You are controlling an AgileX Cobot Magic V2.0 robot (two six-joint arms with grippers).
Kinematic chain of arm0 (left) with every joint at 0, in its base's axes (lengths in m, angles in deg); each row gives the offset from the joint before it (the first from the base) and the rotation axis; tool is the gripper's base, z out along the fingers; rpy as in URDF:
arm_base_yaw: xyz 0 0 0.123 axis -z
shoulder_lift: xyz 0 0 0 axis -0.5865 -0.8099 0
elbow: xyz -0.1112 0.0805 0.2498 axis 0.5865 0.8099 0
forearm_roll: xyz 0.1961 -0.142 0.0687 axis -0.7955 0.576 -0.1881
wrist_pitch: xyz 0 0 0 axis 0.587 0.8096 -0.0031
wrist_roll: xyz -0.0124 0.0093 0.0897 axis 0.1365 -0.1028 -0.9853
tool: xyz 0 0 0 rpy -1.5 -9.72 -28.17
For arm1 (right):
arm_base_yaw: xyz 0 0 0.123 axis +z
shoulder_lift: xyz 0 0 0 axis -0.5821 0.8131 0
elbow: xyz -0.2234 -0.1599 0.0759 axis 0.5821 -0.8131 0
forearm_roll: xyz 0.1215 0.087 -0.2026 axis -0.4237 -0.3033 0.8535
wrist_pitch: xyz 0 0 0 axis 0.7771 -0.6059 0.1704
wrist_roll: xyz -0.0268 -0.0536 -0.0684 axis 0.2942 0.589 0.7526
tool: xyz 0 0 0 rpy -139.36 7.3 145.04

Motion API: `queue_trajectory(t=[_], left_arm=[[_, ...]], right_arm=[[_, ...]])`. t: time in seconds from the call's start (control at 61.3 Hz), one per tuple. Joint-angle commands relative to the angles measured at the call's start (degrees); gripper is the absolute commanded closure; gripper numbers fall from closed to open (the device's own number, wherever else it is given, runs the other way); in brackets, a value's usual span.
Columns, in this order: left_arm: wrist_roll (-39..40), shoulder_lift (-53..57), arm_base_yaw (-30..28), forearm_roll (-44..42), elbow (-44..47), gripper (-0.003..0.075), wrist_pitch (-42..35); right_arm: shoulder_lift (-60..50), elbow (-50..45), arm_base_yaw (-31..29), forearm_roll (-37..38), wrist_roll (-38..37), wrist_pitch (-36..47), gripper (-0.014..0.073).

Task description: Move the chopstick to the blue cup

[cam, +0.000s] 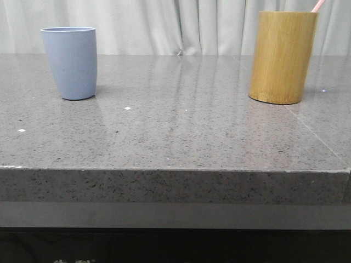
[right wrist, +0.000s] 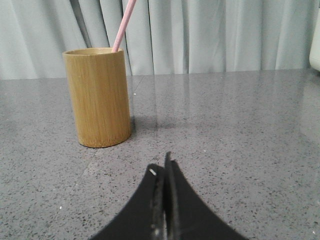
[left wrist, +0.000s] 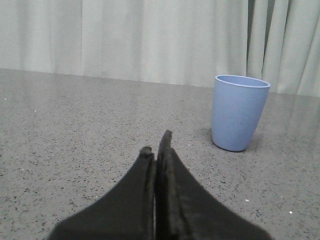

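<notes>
One thin pale pink chopstick [right wrist: 123, 25] stands leaning in the tall yellow-brown bamboo holder [right wrist: 98, 97], its long axis near upright. The right gripper [right wrist: 164, 169], fingers pressed together and empty, is the nearer; the left gripper [left wrist: 156, 145], likewise closed, faces the matte pale blue cup [left wrist: 238, 112], well apart from the holder.

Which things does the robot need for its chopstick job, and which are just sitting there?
For the job:
- chopstick, standing in the bamboo holder
- blue cup, where it must go
- right hand, shut, nearer the holder

Just there:
- left hand, shut, near the cup
- grey table
- curtain
</notes>
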Motion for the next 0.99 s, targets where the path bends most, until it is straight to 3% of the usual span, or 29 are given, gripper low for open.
queue_trajectory(t=[0.0, 0.783, 0.979], left_arm=[[0.0, 1.2, 0.4, 0.1, 0.7, 0.0739, -4.3], [0.0, 1.2, 0.4, 0.1, 0.1, 0.0739, -6.6], [0.6, 1.2, 0.4, 0.2, -6.2, 0.0739, -2.6]], right_arm=[[-1.2, 0.2, -0.5, 0.0, 0.4, 4.5, 0.066], [-1.2, 0.5, -0.5, 0.0, 0.4, 5.8, 0.066], [-1.1, 7.6, -0.5, 0.0, 0.4, -0.5, 0.066]])
